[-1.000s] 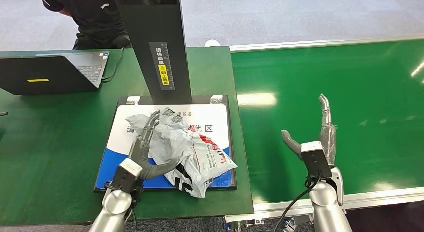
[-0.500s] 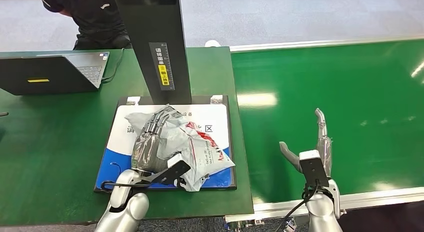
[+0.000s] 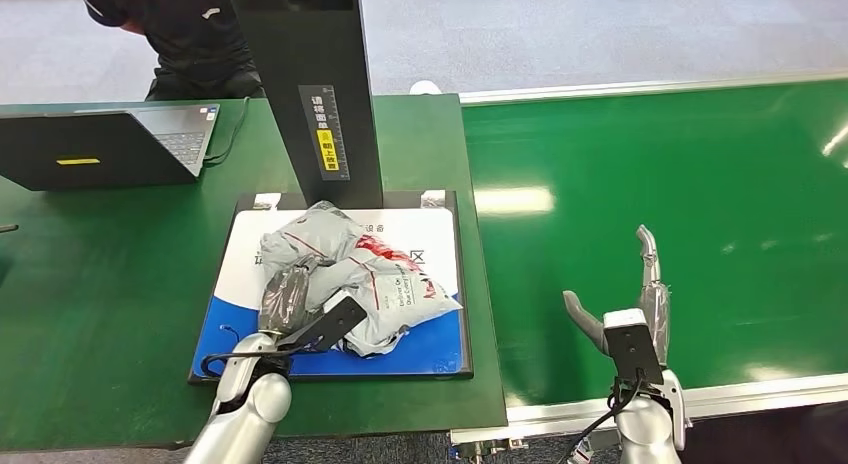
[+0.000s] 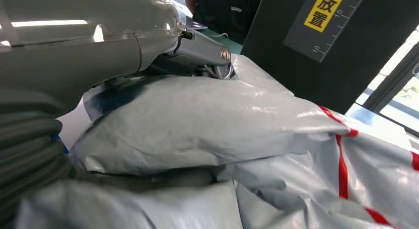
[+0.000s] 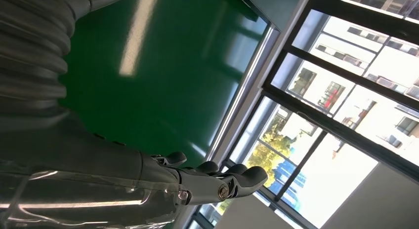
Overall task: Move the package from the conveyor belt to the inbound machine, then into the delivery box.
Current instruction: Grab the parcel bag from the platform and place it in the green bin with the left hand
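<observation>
My left hand (image 3: 288, 302) grips the package (image 3: 355, 276); its fingers are curled into the grey wrapping, and the folds hide their tips in the head view. In the left wrist view, crumpled film (image 4: 207, 120) covers most of the fingers, so I cannot tell how deep the grip goes. The package is a grey plastic mailer with red markings, bunched up. It lies on the inbound machine's blue and white plate (image 3: 240, 274), just in front of the black scanner column (image 3: 320, 94). Its long axis runs diagonally from the column toward the plate's near right corner. The printed text on it is too small to read.

My right hand (image 3: 640, 299) is spread, fingers apart and extended, and holds nothing. It hovers above the near edge of the green conveyor belt (image 3: 700, 184). In the right wrist view its fingers (image 5: 232, 182) point toward windows.

A laptop (image 3: 110, 139) stands on the green table (image 3: 90, 274), left of the column. A person in black (image 3: 190, 34) sits behind it, cut off by the frame.
</observation>
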Motion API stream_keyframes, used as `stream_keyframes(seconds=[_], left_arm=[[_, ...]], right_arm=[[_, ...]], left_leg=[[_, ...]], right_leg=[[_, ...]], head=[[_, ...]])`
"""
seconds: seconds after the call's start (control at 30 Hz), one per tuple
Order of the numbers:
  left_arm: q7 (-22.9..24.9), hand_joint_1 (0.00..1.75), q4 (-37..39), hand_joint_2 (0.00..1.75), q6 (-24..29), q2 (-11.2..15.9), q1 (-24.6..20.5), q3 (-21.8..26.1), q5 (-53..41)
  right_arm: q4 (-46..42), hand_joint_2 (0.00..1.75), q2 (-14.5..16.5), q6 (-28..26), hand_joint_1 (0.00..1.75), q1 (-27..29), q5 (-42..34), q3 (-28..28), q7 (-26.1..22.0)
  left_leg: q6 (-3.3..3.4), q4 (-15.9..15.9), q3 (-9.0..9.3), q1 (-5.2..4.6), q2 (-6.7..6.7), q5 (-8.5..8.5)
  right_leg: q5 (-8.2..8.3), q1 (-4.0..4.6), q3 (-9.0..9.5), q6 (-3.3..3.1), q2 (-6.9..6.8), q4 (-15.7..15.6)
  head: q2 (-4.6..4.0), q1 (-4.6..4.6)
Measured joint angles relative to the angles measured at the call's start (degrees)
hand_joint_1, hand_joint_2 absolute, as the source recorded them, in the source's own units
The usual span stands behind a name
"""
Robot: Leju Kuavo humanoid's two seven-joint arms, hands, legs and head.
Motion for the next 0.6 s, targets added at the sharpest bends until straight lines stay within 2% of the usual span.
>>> stream_keyframes(seconds=[0.6], left_arm=[[-0.44,1.75,1.12,1.75,-0.73,-0.25,-0.85,1.02,0.69]], right_arm=[[-0.21,1.75,0.39,0.02,0.00,0.29,0.00,-0.46,0.19]], left_leg=[[-0.01,-0.01,0.03,0.00,0.00,0.02]], right_leg=[[-0.01,0.00,0.03,-0.03,0.00,0.01]], head=[[0.00,0.00]])
